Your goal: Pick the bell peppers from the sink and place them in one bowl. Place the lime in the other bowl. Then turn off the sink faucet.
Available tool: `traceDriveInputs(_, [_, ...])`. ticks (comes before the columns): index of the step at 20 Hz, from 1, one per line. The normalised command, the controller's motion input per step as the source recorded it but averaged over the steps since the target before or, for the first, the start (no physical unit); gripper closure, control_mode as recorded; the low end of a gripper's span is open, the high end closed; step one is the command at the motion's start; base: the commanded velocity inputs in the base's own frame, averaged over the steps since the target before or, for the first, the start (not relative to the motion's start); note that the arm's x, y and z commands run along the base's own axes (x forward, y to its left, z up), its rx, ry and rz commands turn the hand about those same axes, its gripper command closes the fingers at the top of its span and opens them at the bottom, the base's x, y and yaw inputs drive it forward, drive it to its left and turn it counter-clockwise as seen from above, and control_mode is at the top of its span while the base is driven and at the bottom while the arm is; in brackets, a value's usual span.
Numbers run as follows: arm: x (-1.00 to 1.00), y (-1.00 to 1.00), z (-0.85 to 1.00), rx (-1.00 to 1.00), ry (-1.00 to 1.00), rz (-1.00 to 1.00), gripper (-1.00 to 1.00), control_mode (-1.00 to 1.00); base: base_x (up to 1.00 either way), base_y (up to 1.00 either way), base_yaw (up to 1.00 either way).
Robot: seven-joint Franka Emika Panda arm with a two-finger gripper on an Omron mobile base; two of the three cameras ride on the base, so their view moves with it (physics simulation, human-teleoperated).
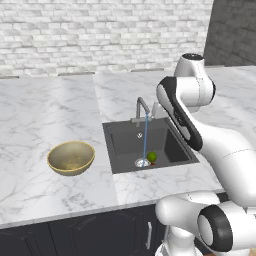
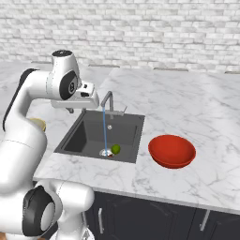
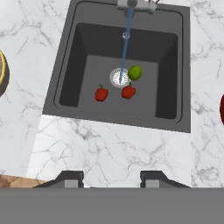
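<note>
Two red bell peppers (image 3: 101, 94) (image 3: 128, 92) lie on the floor of the dark sink (image 3: 70, 65), close to the round drain. The green lime (image 3: 135, 72) (image 1: 151, 157) (image 2: 116, 149) rests just beside the drain. Water runs in a thin blue stream from the grey faucet (image 1: 142, 107) (image 2: 108, 99) onto the drain. The tan bowl (image 1: 71, 157) stands on the counter left of the sink, and the red bowl (image 2: 172, 151) to its right. My gripper (image 3: 113, 179) hovers high over the sink's near rim, open, with nothing between its fingers.
White marble counter (image 1: 45, 110) surrounds the sink on all sides, with a brick wall (image 1: 100, 30) behind it. Dark cabinet fronts (image 2: 154, 215) run below the counter's front edge. My own arm (image 1: 190, 125) arches over the sink's right side.
</note>
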Motion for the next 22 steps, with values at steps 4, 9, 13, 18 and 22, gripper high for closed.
traceDriveInputs(4, [0.00,-0.01,-0.09,0.00,0.00,0.00,-1.00,-1.00,0.00,0.00,0.00])
traceDriveInputs(9, [0.00,0.00,-0.22,0.00,0.00,0.00,-1.00,-1.00,0.00,0.00,0.00])
traceDriveInputs(13, [0.00,0.00,-0.17,0.00,0.00,0.00,-1.00,-1.00,0.00,0.00,0.00])
traceDriveInputs(18, [0.00,0.00,-0.26,0.00,0.00,0.00,-1.00,-1.00,0.00,0.00,0.00])
traceDriveInputs(22, [0.00,-0.01,-0.34,0.00,0.00,0.00,-1.00,-1.00,0.00,0.00,0.00])
